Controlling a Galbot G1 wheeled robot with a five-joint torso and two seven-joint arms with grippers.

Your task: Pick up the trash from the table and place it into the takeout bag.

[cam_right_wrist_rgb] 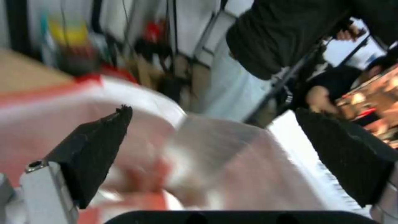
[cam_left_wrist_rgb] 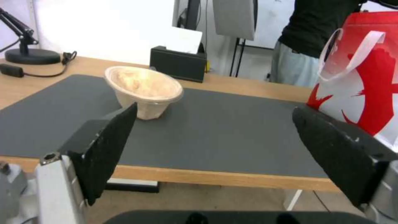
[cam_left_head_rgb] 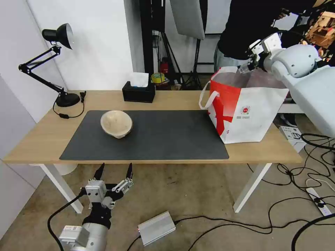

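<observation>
While my two arms sit at opposite ends of the table, the scene reads as follows.

Left gripper: parked in front of the near table edge, fingers spread wide, holding nothing.
Right gripper: above the open mouth of the takeout bag, fingers spread wide, nothing between them.
Beige bowl: upright on the left part of the dark-grey mat, well apart from the bag.
Takeout bag position: right end of the table, partly on the mat, white loop handle hanging toward the bowl.
Surroundings: black tissue box behind the mat; black desk lamp at the far left corner.
Obstruction: no object between bowl and bag.
</observation>
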